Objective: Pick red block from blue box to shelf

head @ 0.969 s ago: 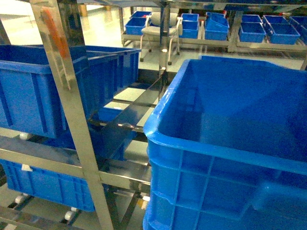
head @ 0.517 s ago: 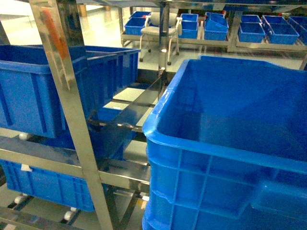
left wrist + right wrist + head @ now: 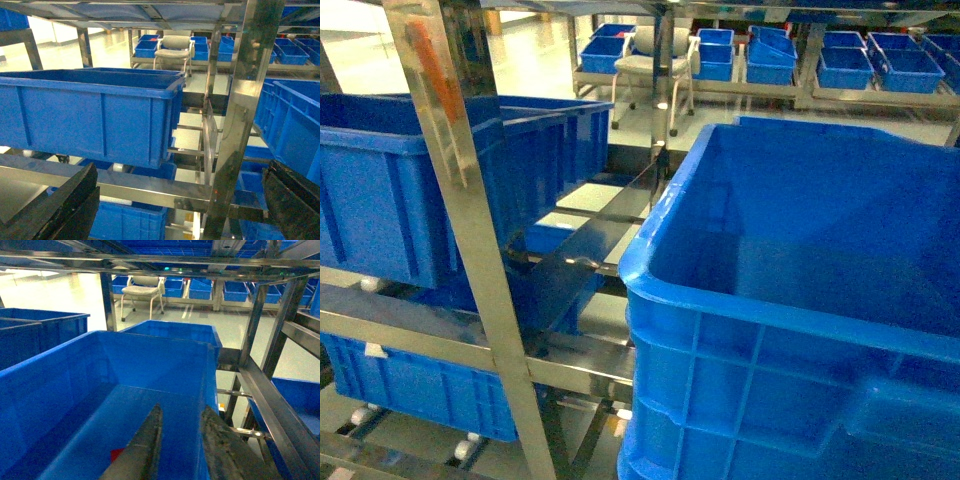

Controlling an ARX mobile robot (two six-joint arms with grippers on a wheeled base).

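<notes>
We see the blue box (image 3: pixel 790 300) at the right of the head view, beside the steel shelf frame (image 3: pixel 470 240). From the right wrist, the red block (image 3: pixel 116 454) lies on the box floor, partly hidden behind the right gripper (image 3: pixel 182 440), whose jaws stand narrowly parted and empty above it. The left gripper (image 3: pixel 175 200) has jaws spread wide, facing a dark blue crate (image 3: pixel 90 115) on the shelf

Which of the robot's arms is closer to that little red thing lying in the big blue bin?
Right. Its end effector hangs above the large blue plastic bin, whose floor holds the small red block. The left end effector faces a different ribbed blue crate on the steel rack.
</notes>
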